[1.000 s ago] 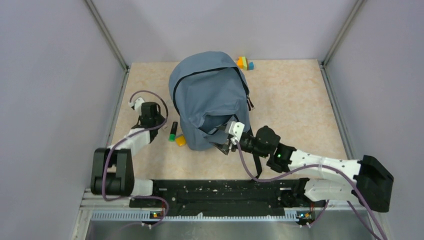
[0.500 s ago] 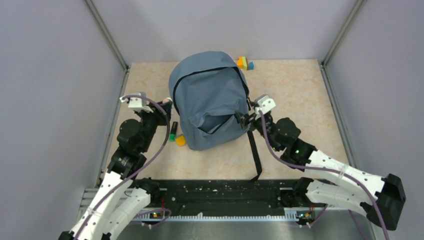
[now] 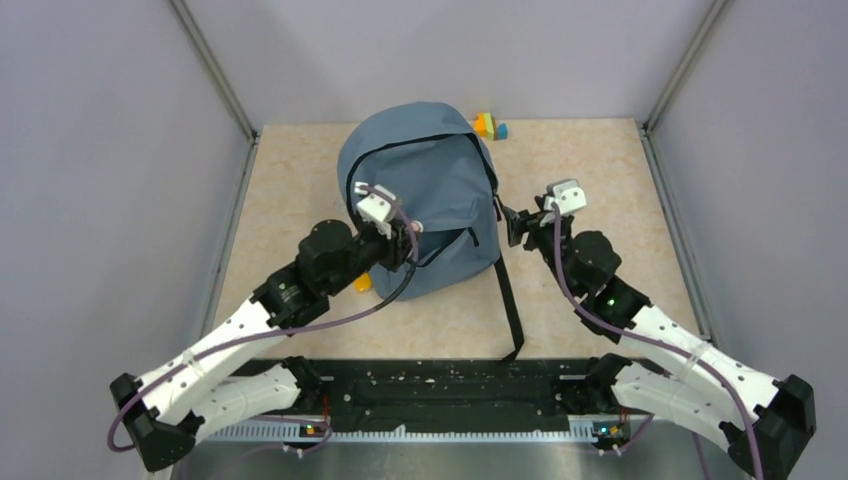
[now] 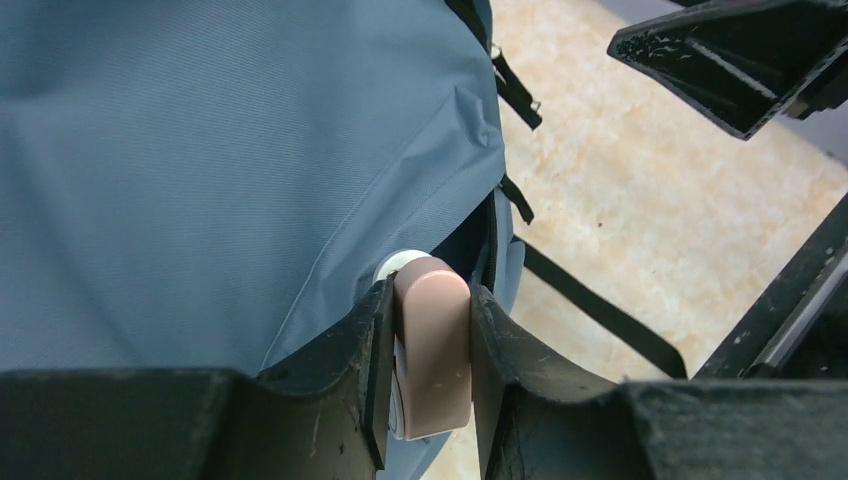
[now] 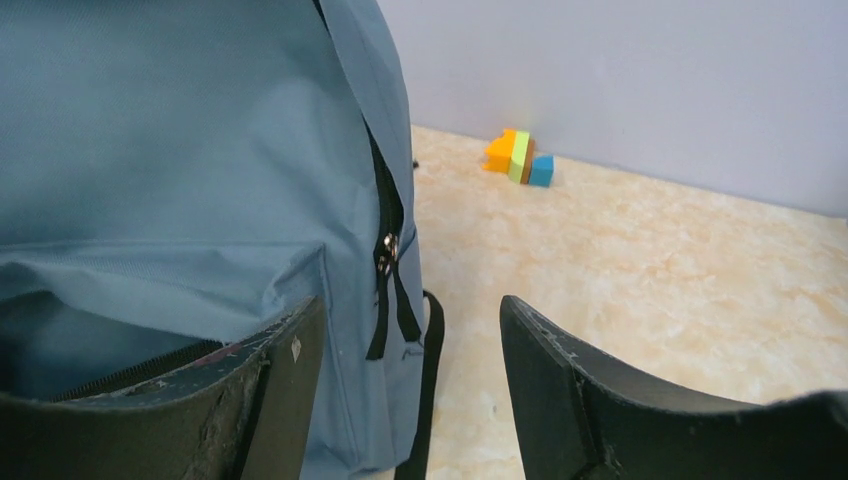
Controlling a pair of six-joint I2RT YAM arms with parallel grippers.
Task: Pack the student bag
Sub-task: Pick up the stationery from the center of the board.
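Swung across with the left gripper (image 4: pixel 430 292), jaws clamped on a small pink item (image 4: pixel 432 370), to the front pocket (image 5: pixel 100 345) of the student bag (image 3: pixel 420 180) (standing mid-table). Backed off with the right gripper (image 5: pixel 410 305), jaws apart, empty. Probably ready for dropping in, with the pocket mouth unheld.

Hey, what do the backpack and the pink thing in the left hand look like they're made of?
Student bag: woven synthetic cloth, probably nylon or polyester, matte; fine weave lines and soft creases show. Pink piece in the left hand: smooth, rounded, slight sheen, likely plastic or rubber; which is unclear.
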